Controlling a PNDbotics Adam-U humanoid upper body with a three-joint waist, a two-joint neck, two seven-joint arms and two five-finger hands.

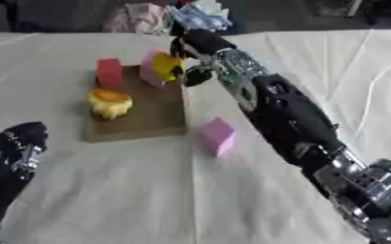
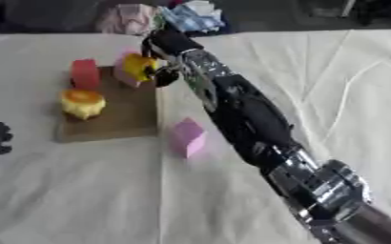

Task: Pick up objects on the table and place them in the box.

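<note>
Yellow rounded object (image 2: 138, 66) pinched in the right hand (image 2: 167, 52) over the brown box (image 1: 149, 114); left hand (image 1: 19, 143) relaxed, fingers straight.

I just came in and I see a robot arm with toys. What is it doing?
The robot's right hand holds a yellow thing over the far end of the flat brown box. A red block, a pink block and a yellow-and-orange toy are there already. Another pink block waits on the table. The left hand rests idle.

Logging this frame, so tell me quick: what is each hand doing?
Left hand: idle at lower left, fingers cannot be told.
Right hand: shut on yellow object over the box.
</note>
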